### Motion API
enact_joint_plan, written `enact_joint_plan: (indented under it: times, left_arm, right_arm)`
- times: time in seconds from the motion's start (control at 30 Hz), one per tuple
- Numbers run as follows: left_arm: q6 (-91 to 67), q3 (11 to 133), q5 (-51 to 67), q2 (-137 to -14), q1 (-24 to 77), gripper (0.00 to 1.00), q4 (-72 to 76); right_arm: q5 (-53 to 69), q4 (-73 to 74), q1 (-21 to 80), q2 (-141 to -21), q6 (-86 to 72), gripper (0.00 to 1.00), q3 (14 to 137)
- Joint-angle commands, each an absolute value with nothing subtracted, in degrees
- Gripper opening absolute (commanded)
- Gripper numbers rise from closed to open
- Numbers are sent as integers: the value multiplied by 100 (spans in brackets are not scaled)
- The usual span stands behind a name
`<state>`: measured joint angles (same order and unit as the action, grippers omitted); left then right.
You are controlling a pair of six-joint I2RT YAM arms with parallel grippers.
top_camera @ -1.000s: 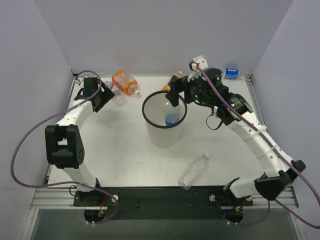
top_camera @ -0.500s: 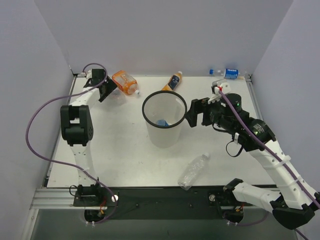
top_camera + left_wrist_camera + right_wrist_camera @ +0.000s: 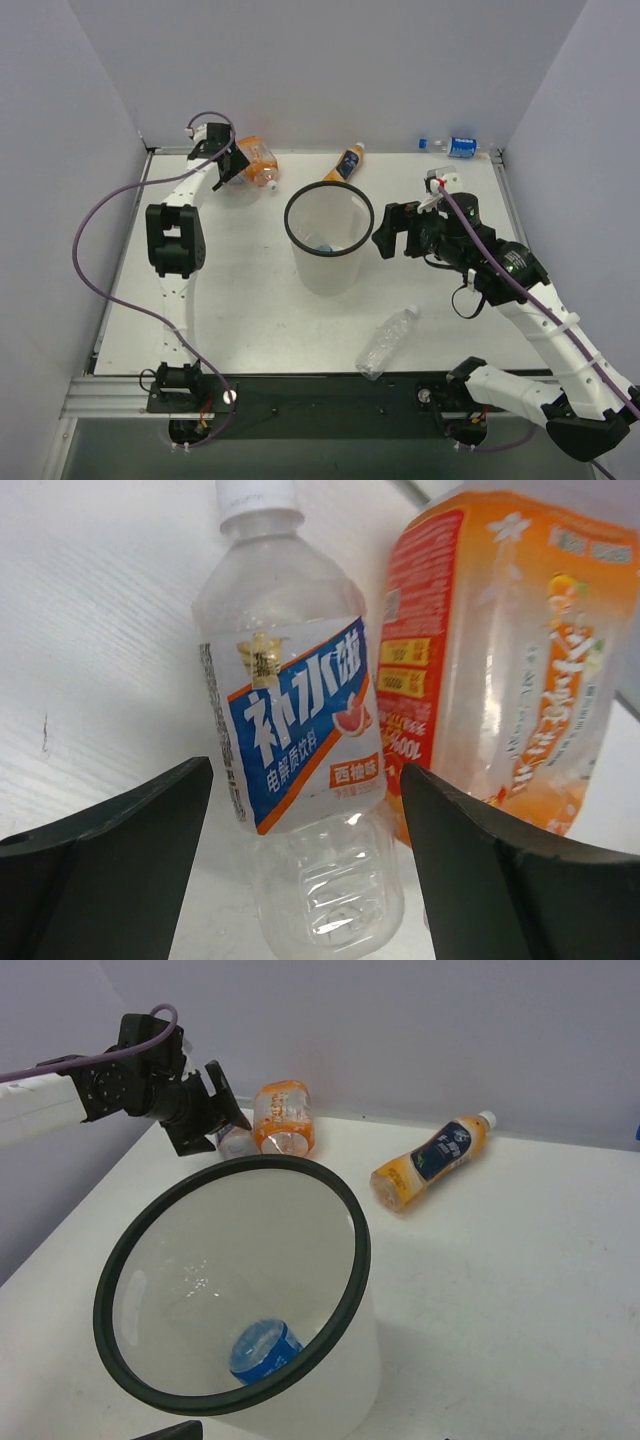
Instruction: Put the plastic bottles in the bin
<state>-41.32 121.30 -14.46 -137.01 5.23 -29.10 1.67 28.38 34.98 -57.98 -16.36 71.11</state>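
The bin (image 3: pixel 303 192) stands mid-table with a blue-labelled bottle (image 3: pixel 262 1352) lying in its bottom. My left gripper (image 3: pixel 305 772) is open at the far left, one finger on each side of a clear blue-labelled bottle (image 3: pixel 300 750) without touching it. A wide orange bottle (image 3: pixel 500 680) lies right beside that bottle. My right gripper (image 3: pixel 382 230) is open and empty just right of the bin's rim (image 3: pixel 358 1260). A slim orange bottle (image 3: pixel 345 162) lies behind the bin. A clear unlabelled bottle (image 3: pixel 386 342) lies near the front.
Another blue-labelled bottle (image 3: pixel 460 146) lies at the far right corner by the wall. Side walls close the table on the left, right and back. The left arm's cable (image 3: pixel 100 230) loops along the left side.
My right gripper has let a bottle drop into the bin and drawn back to the bin's right side. My left arm has swung right along the back, over the clear bottle.
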Motion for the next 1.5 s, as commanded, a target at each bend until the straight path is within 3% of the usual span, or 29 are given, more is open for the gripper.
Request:
enact_joint_plan:
  times: [0.0, 0.17, 0.3, 0.4, 0.47, 0.6, 0.87, 1.0, 1.27, 1.47]
  left_arm:
    - [-4087, 12419, -1854, -13878, 518, 87, -3647]
    - [-4025, 12524, -1934, -14036, 545, 81, -3928]
    - [-3973, 12533, -1837, -14028, 527, 58, -3990]
    - [-3772, 12455, -1889, -13765, 580, 54, -3841]
    - [-3674, 12227, -1872, -13563, 606, 43, -3683]
    - [-3577, 11585, -1653, -12695, 642, 35, -3533]
    - [-3744, 8838, -326, -10182, 668, 32, -2409]
    - [-3911, 8045, 0, -9160, 764, 32, -2014]
    - [-3718, 7032, 430, -7087, 1518, 34, -573]
    - [-3060, 6505, 606, -6733, 2302, 34, 350]
  right_arm:
    - [18, 2856, 3542, -5827, -1714, 89, 7110]
    - [35, 2856, 3542, -5871, -1714, 89, 7128]
    - [44, 2856, 3542, -5897, -1696, 89, 7146]
    - [70, 2848, 3542, -5915, -1679, 89, 7128]
    - [70, 2856, 3525, -5941, -1670, 89, 7102]
    - [18, 2865, 3498, -5985, -1714, 89, 7023]
    - [191, 2918, 2717, -6047, -2187, 88, 6794]
    - [395, 2962, 2356, -6073, -2346, 86, 6645]
    - [404, 2979, 2206, -5985, -2426, 86, 6311]
    - [352, 2962, 2180, -5950, -2496, 86, 6065]
